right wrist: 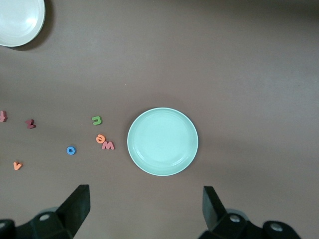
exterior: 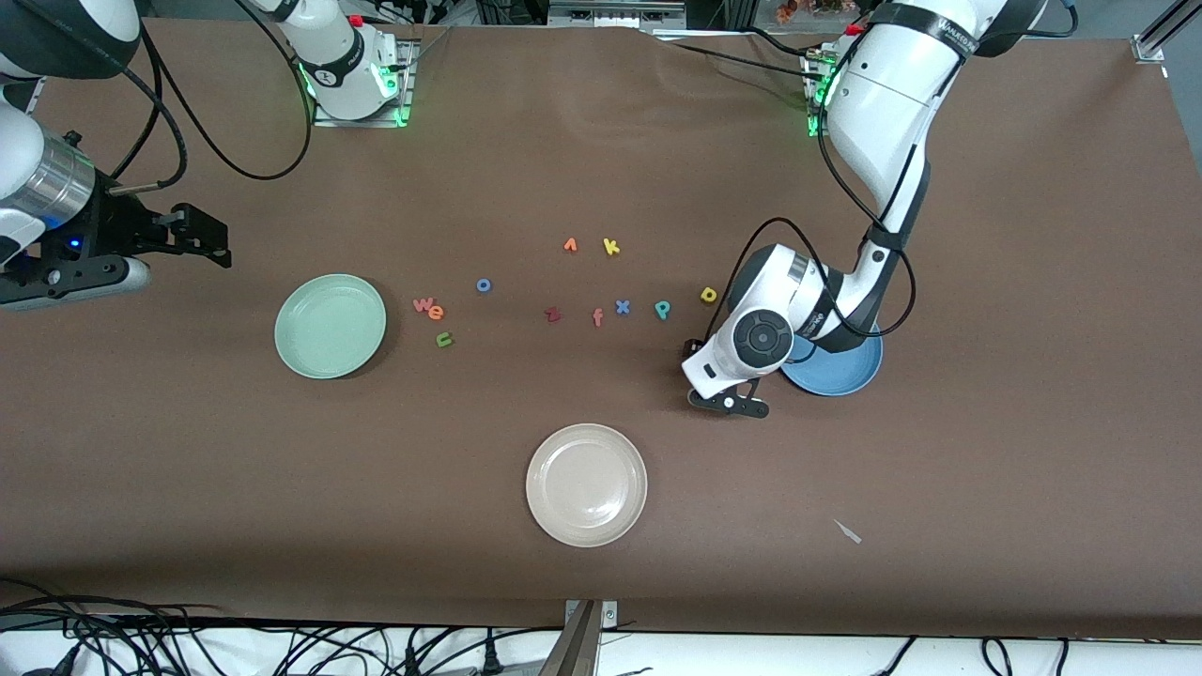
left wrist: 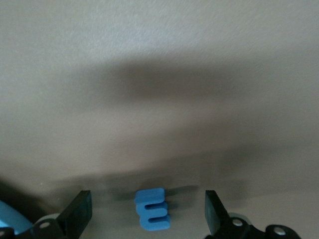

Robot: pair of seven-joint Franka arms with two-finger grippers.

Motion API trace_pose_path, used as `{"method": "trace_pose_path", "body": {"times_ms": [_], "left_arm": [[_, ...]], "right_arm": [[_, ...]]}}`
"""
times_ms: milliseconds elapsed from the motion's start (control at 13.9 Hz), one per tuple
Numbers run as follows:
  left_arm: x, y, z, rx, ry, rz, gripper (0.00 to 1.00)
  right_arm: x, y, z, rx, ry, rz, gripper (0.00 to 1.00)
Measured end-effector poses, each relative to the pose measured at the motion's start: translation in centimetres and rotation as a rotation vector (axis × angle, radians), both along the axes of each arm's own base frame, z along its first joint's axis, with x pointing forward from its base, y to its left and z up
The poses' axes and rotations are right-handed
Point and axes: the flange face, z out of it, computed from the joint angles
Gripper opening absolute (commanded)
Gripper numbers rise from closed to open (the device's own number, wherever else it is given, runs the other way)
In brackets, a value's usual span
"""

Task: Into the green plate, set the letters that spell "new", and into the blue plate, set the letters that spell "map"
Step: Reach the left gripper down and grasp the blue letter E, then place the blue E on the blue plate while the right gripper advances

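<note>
Cream plate empty | my left claw open astride blue m | risk: off-centre closure flicks it | my right claw open, waiting over tabletop.

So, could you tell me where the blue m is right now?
The blue m lies on the table between the open left gripper's fingers, beside the blue plate; only the left wrist view shows it.

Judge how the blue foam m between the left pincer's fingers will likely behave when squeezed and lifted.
The blue m looks thick and flat-sided, so it probably won't roll. It is small, likely light. Lying flat between the open left pincer, its foam may compress slightly.
</note>
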Motion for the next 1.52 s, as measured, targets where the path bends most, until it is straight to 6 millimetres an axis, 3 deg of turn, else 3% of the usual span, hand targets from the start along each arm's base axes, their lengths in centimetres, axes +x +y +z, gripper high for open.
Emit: {"method": "trace_pose_path", "body": {"times_ms": [433,649,722,866,938,1082,1371,1515], "left_arm": [[-1.0,0.5,1.0,0.005,0.005,-0.001,0.83],[-1.4,0.4,0.4,0.001,-0.003,-0.004,0.82],[-1.6,0.4,0.2,-0.001,-0.008,-0.004,0.73],[-1.6,0.5,0.0,-0.006,-0.019,-0.002,0.39],[-1.5,0.6,0.0,-0.006,-0.021,-0.001,0.24],[-1.3,0.7,0.3,-0.008,-0.025,0.003,0.11],[-1.1,0.9,0.5,-0.009,-0.029,0.007,0.11],[-0.7,0.8,1.7,-0.013,-0.037,0.007,0.14]], "right_arm": [[-0.4,-0.7,0.2,-0.003,0.020,-0.012,1.00],[-0.3,-1.4,-0.1,-0.005,0.028,-0.023,1.00],[-0.2,-1.4,-0.2,-0.005,0.030,-0.023,1.00],[0.0,-1.3,-0.9,-0.002,0.041,-0.024,1.00],[0.3,-1.3,-1.5,-0.002,0.052,-0.024,1.00],[0.9,-1.2,-3.4,-0.003,0.086,-0.013,1.00],[2.5,-0.8,-8.6,-0.003,0.164,0.029,1.00],[3.0,-0.2,-11.1,-0.001,0.184,0.051,1.00]]}}
